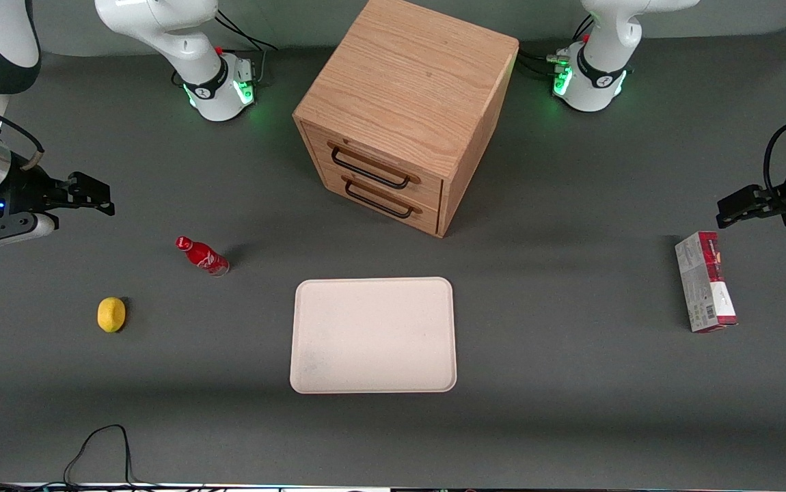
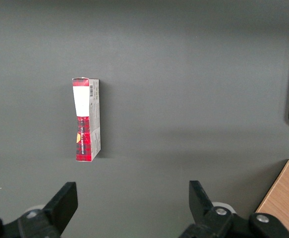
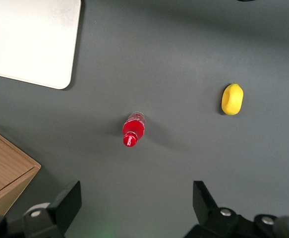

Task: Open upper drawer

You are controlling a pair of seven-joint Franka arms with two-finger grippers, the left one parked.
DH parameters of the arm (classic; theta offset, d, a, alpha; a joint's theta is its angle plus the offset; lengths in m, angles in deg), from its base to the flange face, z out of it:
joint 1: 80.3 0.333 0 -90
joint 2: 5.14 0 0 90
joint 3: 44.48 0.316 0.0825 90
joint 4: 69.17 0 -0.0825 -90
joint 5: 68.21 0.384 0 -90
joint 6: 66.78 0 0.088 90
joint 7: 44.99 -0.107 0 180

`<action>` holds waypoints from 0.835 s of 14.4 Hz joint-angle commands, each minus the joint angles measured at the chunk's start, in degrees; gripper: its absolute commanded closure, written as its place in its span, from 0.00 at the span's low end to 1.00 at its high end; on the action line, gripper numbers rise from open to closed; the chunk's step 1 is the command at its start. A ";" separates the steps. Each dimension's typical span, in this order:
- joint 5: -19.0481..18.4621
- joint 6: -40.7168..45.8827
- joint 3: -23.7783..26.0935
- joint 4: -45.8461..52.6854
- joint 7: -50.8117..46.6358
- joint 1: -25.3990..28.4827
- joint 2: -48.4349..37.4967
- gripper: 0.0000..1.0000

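The wooden cabinet [image 1: 407, 102] stands at the middle of the table, farther from the front camera than the tray. Its upper drawer [image 1: 374, 166] is shut, with a black wire handle [image 1: 370, 169]; an identical lower drawer [image 1: 379, 198] sits beneath it. My right gripper [image 1: 96, 198] is open and empty, held above the table at the working arm's end, well apart from the cabinet. In the right wrist view the gripper [image 3: 137, 208] hovers over bare table, and a corner of the cabinet [image 3: 8, 168] shows.
A red bottle [image 1: 203, 255] [image 3: 133, 130] stands between my gripper and the cabinet. A yellow lemon [image 1: 111, 314] [image 3: 232, 98] lies nearer the front camera. A cream tray [image 1: 373, 335] lies in front of the cabinet. A red-and-white box [image 1: 705, 281] [image 2: 86, 119] lies toward the parked arm's end.
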 commanded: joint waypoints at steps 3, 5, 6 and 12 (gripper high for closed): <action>-0.64 1.41 -0.37 1.85 -0.58 0.59 0.86 0.00; -0.46 2.11 -0.37 1.85 -0.31 0.59 0.77 0.00; -0.64 2.11 -0.37 1.85 -0.22 0.68 0.77 0.00; -0.37 2.55 -0.11 2.64 -0.05 0.94 1.12 0.00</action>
